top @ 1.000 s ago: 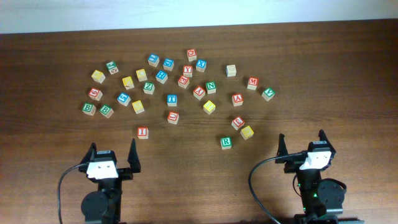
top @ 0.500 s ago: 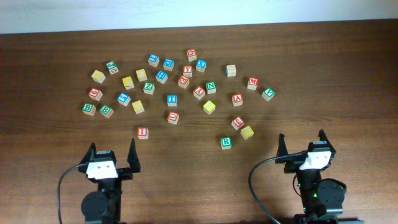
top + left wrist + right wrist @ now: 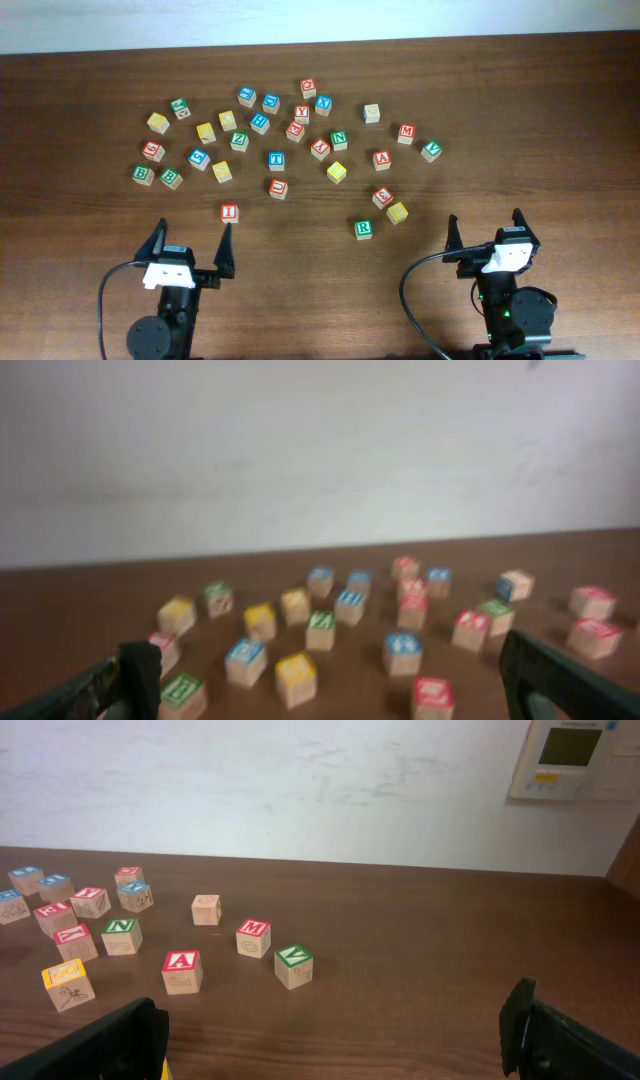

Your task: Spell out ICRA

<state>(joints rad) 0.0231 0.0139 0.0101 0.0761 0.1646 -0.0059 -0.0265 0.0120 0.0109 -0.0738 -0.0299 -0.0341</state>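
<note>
Many lettered wooden blocks lie scattered over the far half of the brown table (image 3: 80, 90). The red I block (image 3: 230, 212) stands alone nearest my left gripper (image 3: 194, 232), which is open, empty and well above the table. The left wrist view (image 3: 330, 658) is blurred and shows a red block (image 3: 432, 695) low between the fingers. The green R block (image 3: 363, 228) and red A block (image 3: 382, 159) lie ahead-left of my right gripper (image 3: 485, 222), which is open and empty. The A also shows in the right wrist view (image 3: 181, 971). I cannot pick out a C block for sure.
In the right wrist view (image 3: 330, 1020) a green block (image 3: 293, 966), a red M block (image 3: 253, 938) and a green N block (image 3: 121, 935) stand ahead. A yellow block (image 3: 397, 212) sits beside the R. A white wall borders the table's far edge.
My left gripper has moved a little to the right and up, its fingers still well above the table. The right arm and the blocks have not moved.
</note>
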